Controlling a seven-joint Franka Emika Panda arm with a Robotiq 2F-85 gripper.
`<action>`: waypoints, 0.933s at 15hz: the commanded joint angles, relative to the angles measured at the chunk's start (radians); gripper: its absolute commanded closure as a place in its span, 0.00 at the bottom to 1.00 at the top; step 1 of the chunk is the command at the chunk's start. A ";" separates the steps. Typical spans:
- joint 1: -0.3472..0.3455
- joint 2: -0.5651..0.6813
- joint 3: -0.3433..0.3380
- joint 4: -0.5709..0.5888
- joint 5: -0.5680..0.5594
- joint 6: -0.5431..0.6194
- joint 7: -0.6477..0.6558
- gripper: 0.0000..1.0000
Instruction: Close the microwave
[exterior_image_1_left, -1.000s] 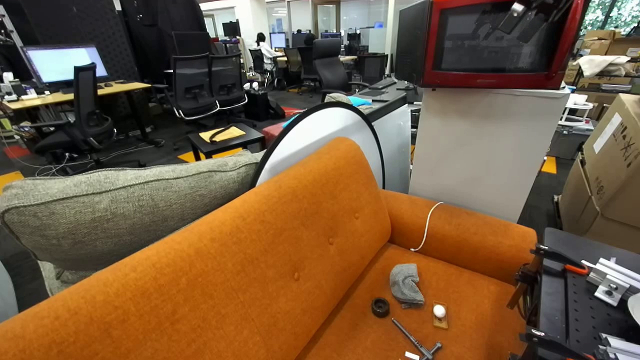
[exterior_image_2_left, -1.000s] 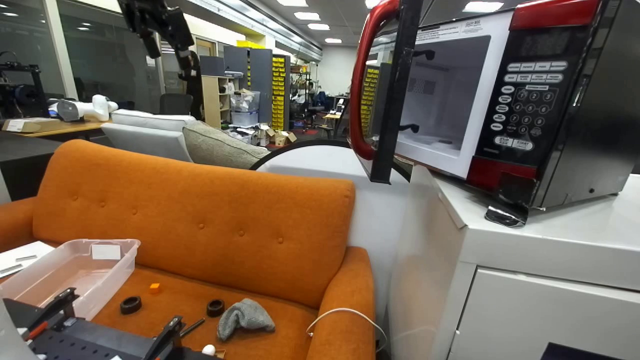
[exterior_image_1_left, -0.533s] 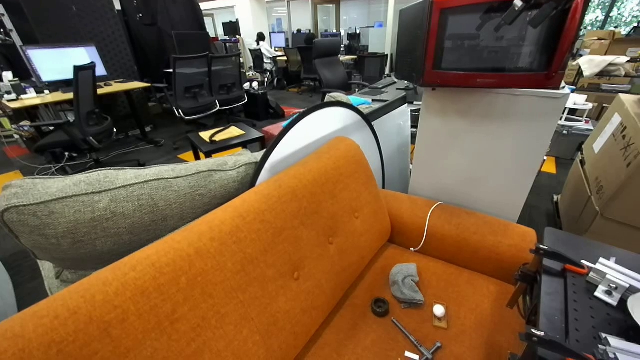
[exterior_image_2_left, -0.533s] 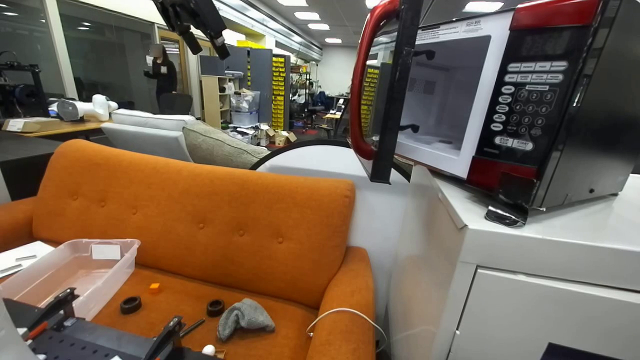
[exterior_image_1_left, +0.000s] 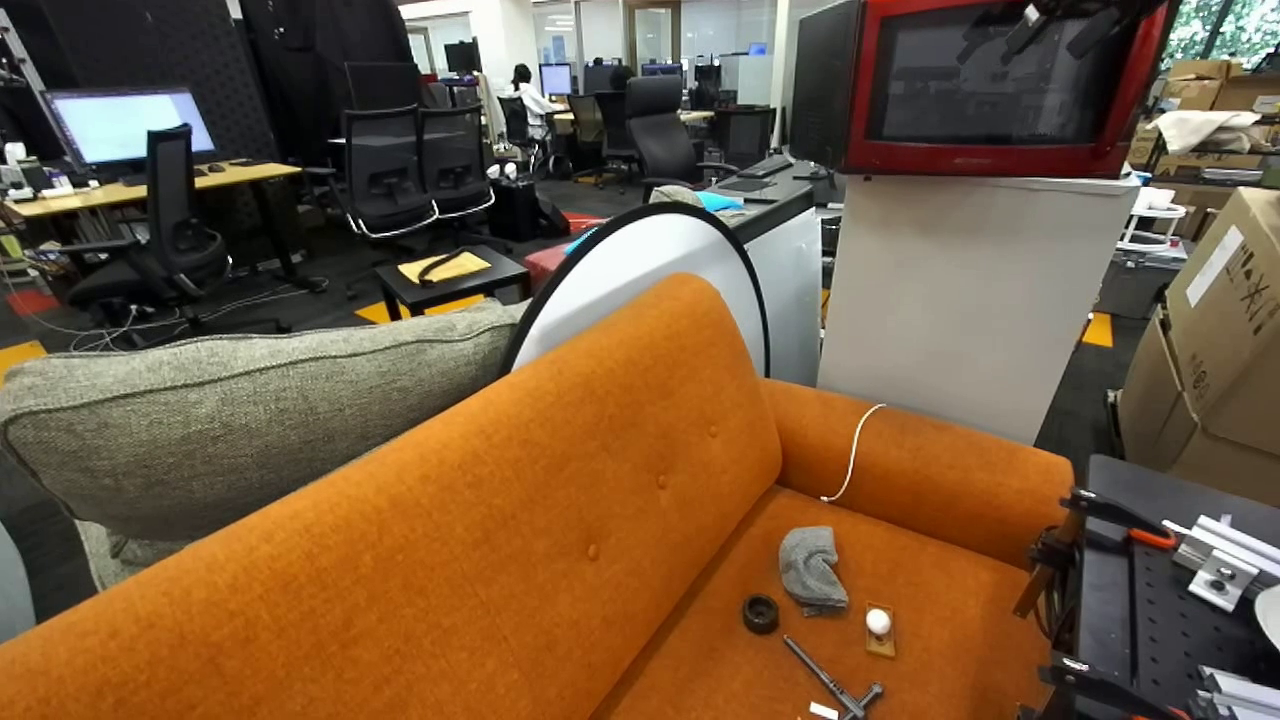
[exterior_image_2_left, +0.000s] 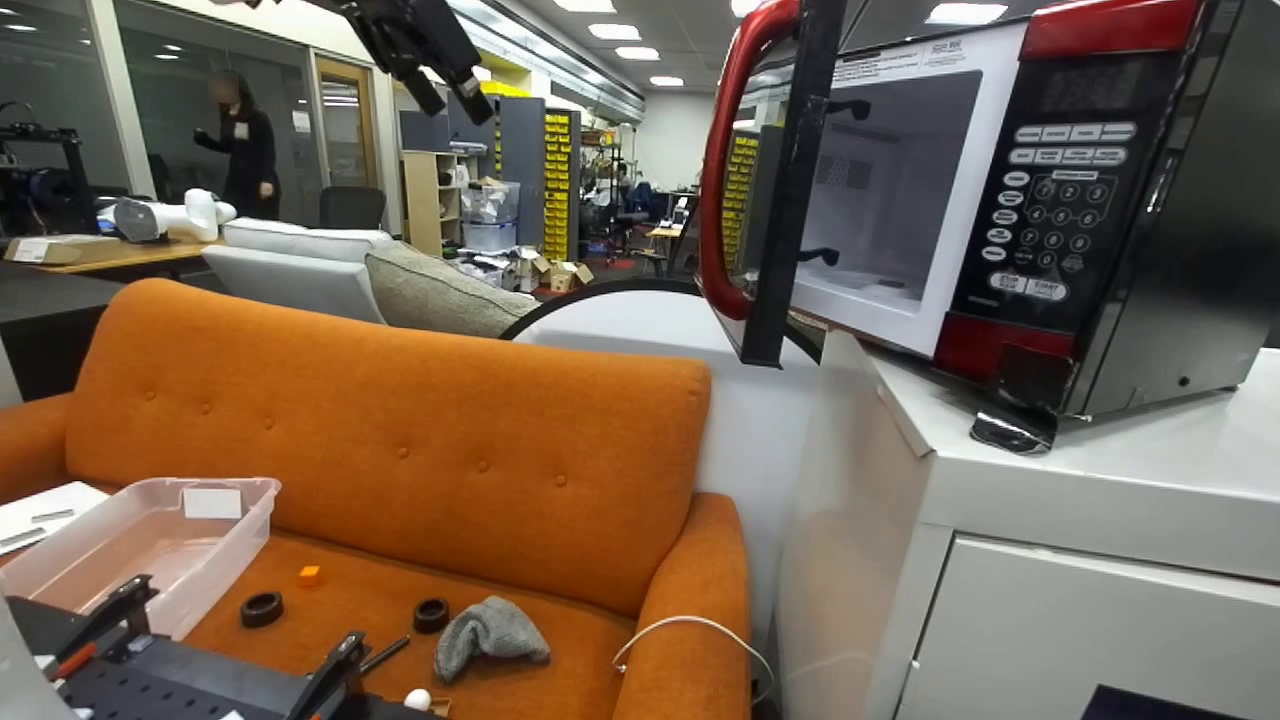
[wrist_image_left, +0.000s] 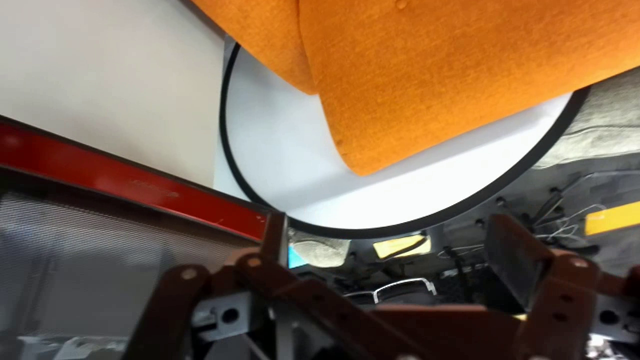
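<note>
Orange couch (exterior_image_2_left: 400, 400): using this as the landmark; loads of free air above its backrest.
Person (exterior_image_2_left: 248, 150): way back beyond the couch, further left than half a second ago.
Gripper (exterior_image_2_left: 456, 106): higher than the couch's backrest, fingers (wrist_image_left: 512, 255) spread wide, nothing held. It's slid toward the couch's right end since a second ago.
Disc (exterior_image_2_left: 640, 320): white, black-rimmed, tucked behind the couch's right end.
Microwave door (exterior_image_2_left: 795, 190): swung way out, higher than the couch's right end. Visible gap between its red handle (exterior_image_2_left: 713, 180) and the gripper in an exterior view; in the wrist view one finger overlaps the end of its frame, so can't tell how close. Same angle as a second ago.
Microwave (exterior_image_2_left: 1060, 200): sitting on the white cabinet (exterior_image_2_left: 1050, 600) past the couch's right armrest, cavity showing, hasn't budged.
</note>
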 joint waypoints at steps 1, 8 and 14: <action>-0.153 0.033 0.012 -0.052 -0.075 0.150 0.085 0.00; -0.499 0.029 0.120 -0.074 -0.154 0.322 0.268 0.00; -0.802 0.015 0.306 -0.090 -0.165 0.401 0.420 0.00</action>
